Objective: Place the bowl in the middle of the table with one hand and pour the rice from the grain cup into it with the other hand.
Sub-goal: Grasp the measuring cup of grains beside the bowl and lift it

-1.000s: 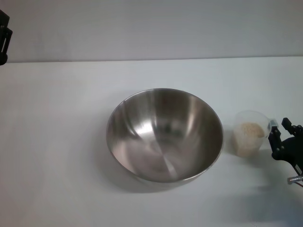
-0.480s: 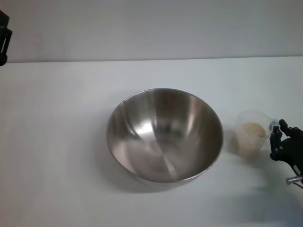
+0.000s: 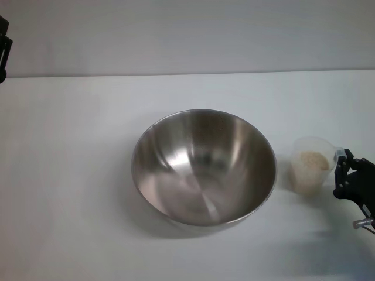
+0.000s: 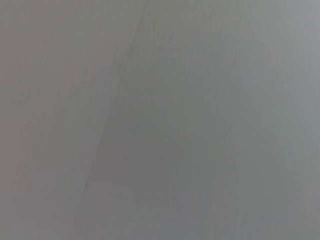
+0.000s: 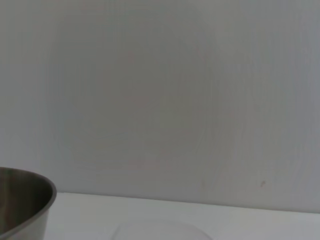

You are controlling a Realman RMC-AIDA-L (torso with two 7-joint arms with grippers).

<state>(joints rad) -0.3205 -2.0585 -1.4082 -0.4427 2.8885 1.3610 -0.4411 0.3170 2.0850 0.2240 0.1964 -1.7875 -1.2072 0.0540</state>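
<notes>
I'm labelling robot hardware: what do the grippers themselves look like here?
The right gripper is matte black, angular and skeletal, with slim fingers and a small silver bolt-like part below it. Only a black, blocky sliver of the left gripper shows. No cables or markings are visible.

White table [image 3: 76, 175] — steel bowl [image 3: 204, 167] mid-surface, grain cup [image 3: 309, 165] just beside it

The bowl [image 3: 204, 167], wide shiny steel, was seen upright and empty mid-table [image 3: 70, 175]. The grain cup [image 3: 310, 165], small clear plastic, was stood upright just right of it, not touching, partly filled with pale rice [image 3: 310, 160].
</notes>
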